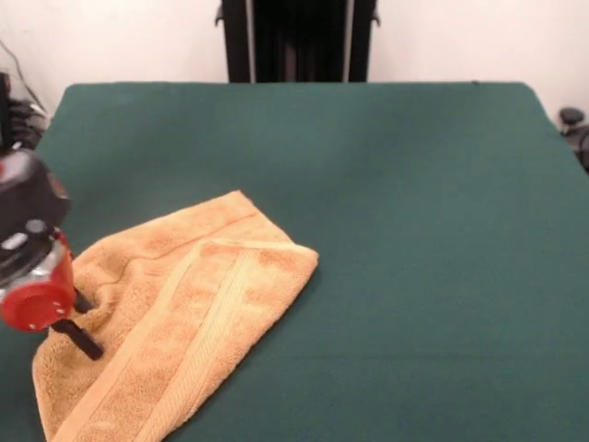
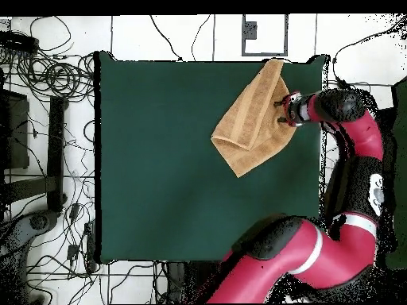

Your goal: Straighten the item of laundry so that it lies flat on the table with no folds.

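Note:
The golden-tan towel (image 1: 198, 295) lies on the dark green table (image 1: 414, 230) at the front view's lower left. It is folded over on itself, with a doubled striped layer on top, and its lower end runs off the picture's bottom edge. In the overhead view the towel (image 2: 250, 119) lies near the table's (image 2: 159, 159) upper right corner. My gripper (image 1: 93, 331) is low over the towel's left part, its two black fingers spread apart and touching or just above the cloth. In the overhead view the gripper (image 2: 279, 111) sits at the towel's right edge.
The robot's black pedestal (image 1: 296, 41) stands behind the table's far edge. In the overhead view the red arm (image 2: 358, 151) runs along the table's right side. Cables (image 2: 48, 79) and a dark stand lie on the floor to the left.

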Available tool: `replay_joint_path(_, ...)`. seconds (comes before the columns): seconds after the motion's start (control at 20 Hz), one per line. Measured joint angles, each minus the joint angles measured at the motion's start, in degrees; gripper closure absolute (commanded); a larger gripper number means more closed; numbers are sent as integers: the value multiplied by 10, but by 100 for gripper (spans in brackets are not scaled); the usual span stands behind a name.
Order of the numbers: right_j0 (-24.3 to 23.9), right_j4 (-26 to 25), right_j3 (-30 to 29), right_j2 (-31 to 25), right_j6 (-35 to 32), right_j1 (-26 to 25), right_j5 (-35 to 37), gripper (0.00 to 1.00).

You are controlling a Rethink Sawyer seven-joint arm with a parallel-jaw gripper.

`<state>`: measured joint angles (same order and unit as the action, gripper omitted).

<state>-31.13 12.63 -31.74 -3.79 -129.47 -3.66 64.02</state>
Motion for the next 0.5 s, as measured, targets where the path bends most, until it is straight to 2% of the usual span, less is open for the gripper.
replay_joint_path(0.1,45,-68,1,46,0,15,-38,0)
replay_joint_path(0.15,56,-85,1,56,0,17,-48,0)
replay_joint_path(0.2,86,-134,1,84,0,23,-84,0)
replay_joint_path(0.5,136,-225,3,127,0,24,-161,0)
